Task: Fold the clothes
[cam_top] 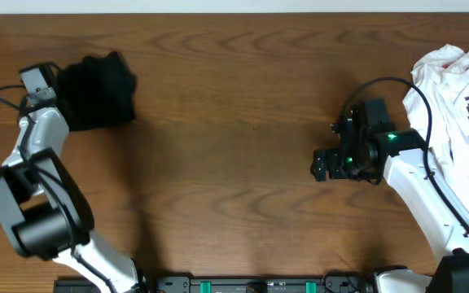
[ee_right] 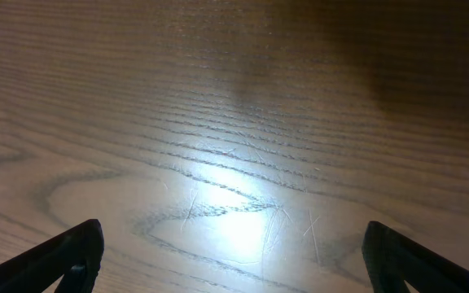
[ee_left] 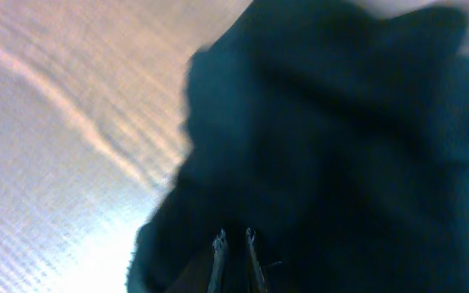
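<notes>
Jaws of the left gripper (ee_left: 234, 244) are drawn in to a narrow slit, with dark cloth of the black shirt (cam_top: 96, 91) at their tips, so they look pinched on its near-left edge; the wrist view is blurred. The right gripper (ee_right: 234, 260) has its jaws spread wide, one tip in each lower corner of its wrist view, with only wood grain of the table (cam_top: 234, 106) between and beyond them.

The black shirt lies bunched in a rough clump at the far left of the table, near the far edge. It is about as wide as it is deep, so no clear long axis shows, and neither collar nor hem can be made out. Its right and far edges are ragged. From there the tabletop runs bare across the middle to the right gripper, which sits right of centre. A white garment (cam_top: 454, 89) with black print is heaped at the right edge, just beyond the right arm, well apart from the shirt.
</notes>
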`<state>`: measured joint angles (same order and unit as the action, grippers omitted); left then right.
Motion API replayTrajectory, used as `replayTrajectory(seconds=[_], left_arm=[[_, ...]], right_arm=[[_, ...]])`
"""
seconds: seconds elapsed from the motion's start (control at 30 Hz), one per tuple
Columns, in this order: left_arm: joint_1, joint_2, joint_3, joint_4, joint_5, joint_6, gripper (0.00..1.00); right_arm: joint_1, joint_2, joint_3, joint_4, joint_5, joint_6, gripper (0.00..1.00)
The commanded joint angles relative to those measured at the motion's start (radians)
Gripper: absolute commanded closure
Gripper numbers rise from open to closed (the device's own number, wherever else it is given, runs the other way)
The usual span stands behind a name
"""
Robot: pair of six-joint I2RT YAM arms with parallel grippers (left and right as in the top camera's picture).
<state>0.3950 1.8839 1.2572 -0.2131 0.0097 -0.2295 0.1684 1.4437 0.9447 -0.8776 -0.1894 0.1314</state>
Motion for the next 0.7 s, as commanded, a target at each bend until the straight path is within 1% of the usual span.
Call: replayTrajectory(seconds=[0.0, 0.13, 0.37, 0.67], left_arm=[[-0.046, -0.117, 0.006, 0.005, 0.069, -0.051, 0.88], [-0.107, -0.13, 0.005, 0.009, 0.132, -0.065, 0.88], [-0.213, -0.058, 0.005, 0.009, 0.132, -0.064, 0.88], [-0.227, 0.035, 0.005, 0.021, 0.048, -0.065, 0.88]], right_arm=[[-0.004, -0.013, -0.004, -0.001, 0.003, 0.006, 0.01], [-0.004, -0.013, -0.004, -0.001, 0.003, 0.006, 0.01], [-0.004, -0.013, -0.004, -0.001, 0.003, 0.006, 0.01], [-0.004, -0.013, -0.004, -0.001, 0.003, 0.006, 0.01]])
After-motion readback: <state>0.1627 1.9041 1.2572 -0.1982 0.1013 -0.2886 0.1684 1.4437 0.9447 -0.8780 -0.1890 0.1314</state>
